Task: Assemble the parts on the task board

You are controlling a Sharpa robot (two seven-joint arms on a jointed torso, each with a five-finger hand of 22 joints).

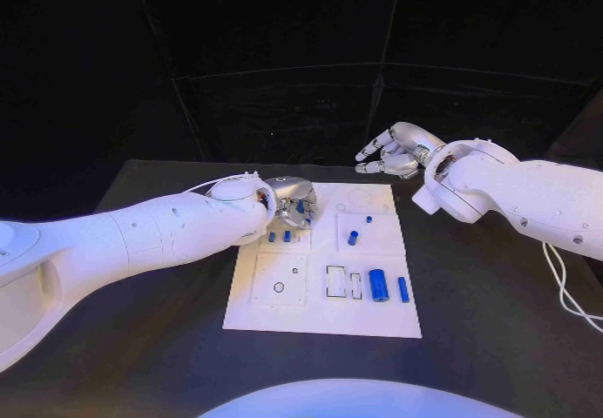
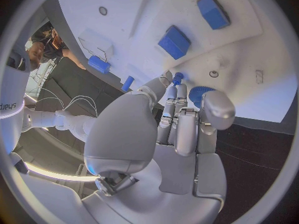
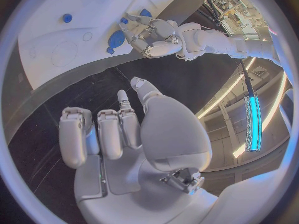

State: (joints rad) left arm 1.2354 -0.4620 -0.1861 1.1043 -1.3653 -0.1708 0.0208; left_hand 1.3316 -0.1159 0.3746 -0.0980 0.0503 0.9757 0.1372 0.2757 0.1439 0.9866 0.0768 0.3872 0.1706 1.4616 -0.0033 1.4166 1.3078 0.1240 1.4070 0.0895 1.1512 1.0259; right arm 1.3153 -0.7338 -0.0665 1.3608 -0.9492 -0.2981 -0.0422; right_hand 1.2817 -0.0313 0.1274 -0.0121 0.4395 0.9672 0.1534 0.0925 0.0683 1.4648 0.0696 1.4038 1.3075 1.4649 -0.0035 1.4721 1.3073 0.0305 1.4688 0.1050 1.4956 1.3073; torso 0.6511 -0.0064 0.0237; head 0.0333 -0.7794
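While the right robot hand (image 1: 397,150) hovers empty, the left robot hand (image 1: 293,202) pinches a blue part (image 2: 178,77).

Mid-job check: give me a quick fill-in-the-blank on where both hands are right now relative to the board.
1. The left hand hovers over the white task board's ____ edge.
2. The right hand is beyond the board, over the ____ table.
3. The right hand holds ____.
4. The largest blue cylinder lies on its ____.

Missing words: far; black; nothing; side
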